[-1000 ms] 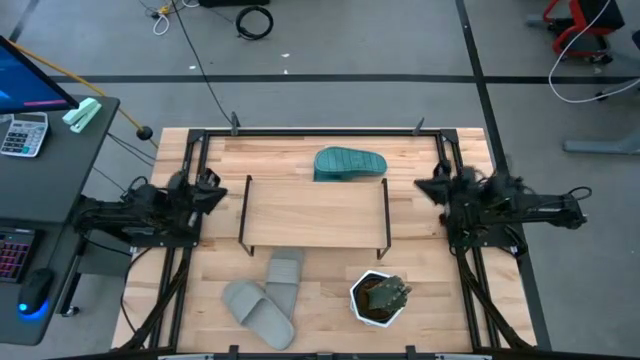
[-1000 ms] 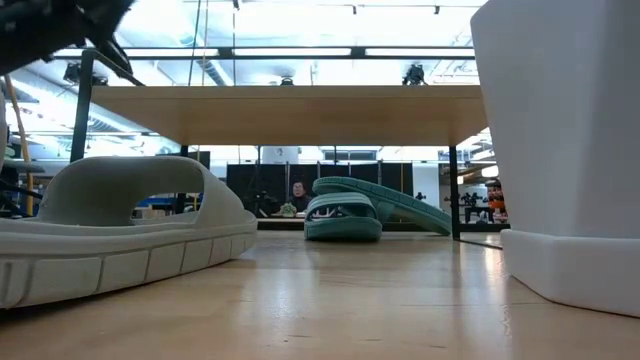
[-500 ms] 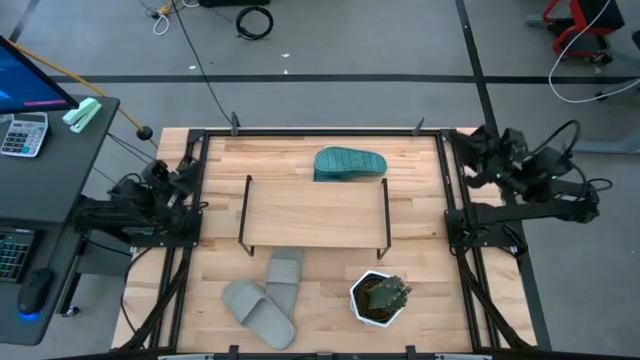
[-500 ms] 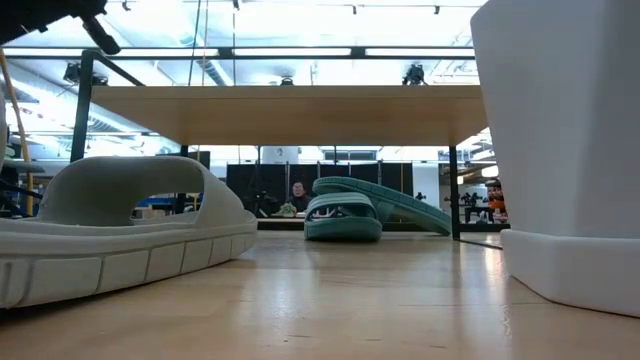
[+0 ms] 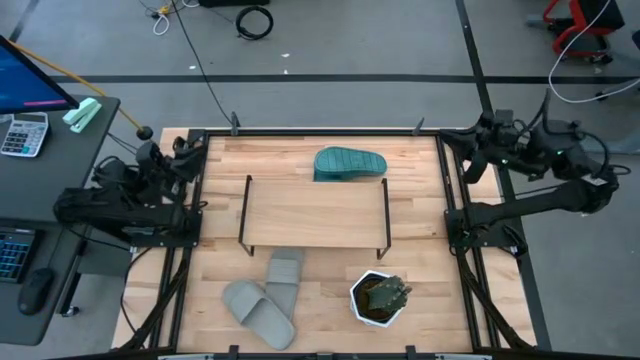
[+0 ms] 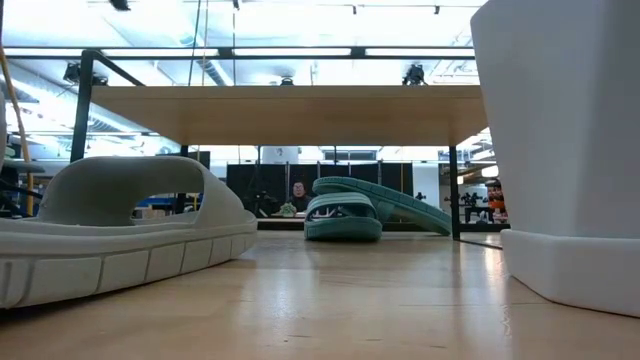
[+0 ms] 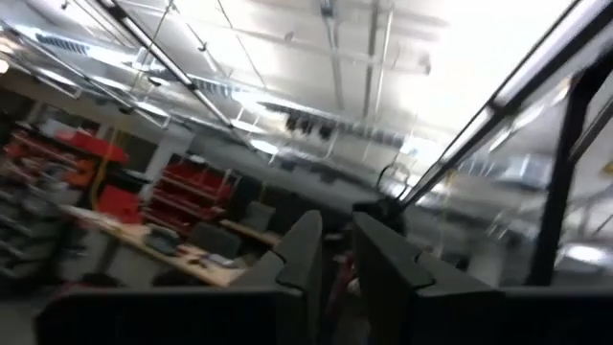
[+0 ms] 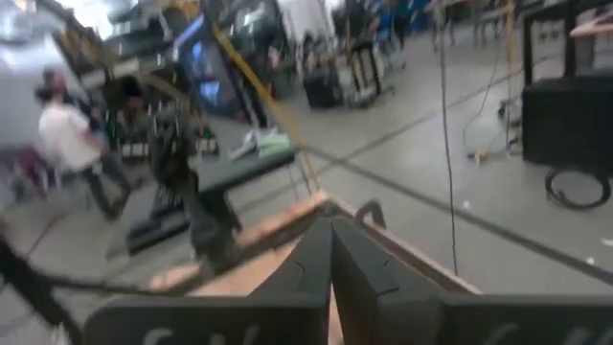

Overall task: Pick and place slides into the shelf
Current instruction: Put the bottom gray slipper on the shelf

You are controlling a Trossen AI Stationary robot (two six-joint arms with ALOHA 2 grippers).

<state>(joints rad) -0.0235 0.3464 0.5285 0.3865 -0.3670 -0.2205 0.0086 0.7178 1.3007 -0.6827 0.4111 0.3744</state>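
While neither pincer held anything, all the slides sat on the counter (image 5: 420, 170), none on the shelf (image 5: 314, 213) board itself. Teal pair (image 5: 350, 163) lay stacked just past the shelf's far edge, well inboard of the right pincer (image 5: 476, 140), probably staged there as the right arm's nearest pick. Grey pair (image 5: 265, 297) lay at the shelf's near side, one poking under the board, well forward and inboard of the left pincer (image 5: 182, 150); white plant pot (image 5: 379, 298) stood beside them, a likely obstacle for a low approach.

Left arm was folded back over the counter's left rail, wrist pitched up at the ceiling; its fingers (image 7: 305, 251) showed a narrow gap, nothing between them. Right arm was drawn back outside the right rail at the far corner, fingers (image 8: 311, 264) pressed together, empty. Wrist pictures were smeared, so left gap is my best read. Both were rising rather than reaching; no pick started.
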